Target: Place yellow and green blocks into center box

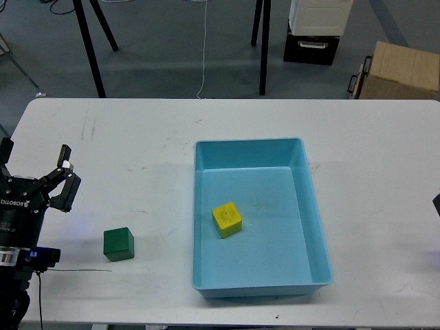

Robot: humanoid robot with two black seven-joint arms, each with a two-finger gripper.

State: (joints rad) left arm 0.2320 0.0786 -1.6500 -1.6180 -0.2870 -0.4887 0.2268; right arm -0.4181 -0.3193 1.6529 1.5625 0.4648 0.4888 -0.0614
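The yellow block [227, 220] lies inside the light blue center box [309, 182], left of the middle of its floor. The dark green block [118, 244] sits on the white table, left of the box and apart from it. My left gripper [34, 157] is at the far left edge, open and empty, with its fingers spread. It is up and to the left of the green block and does not touch it. Only a dark sliver [437, 203] shows at the right edge, so my right gripper is out of view.
The white table [137, 137] carries only the box and the green block. Behind its far edge are tripod legs [93, 48], a black and white case [313, 34] and a brown wooden cabinet [402, 72] on the floor.
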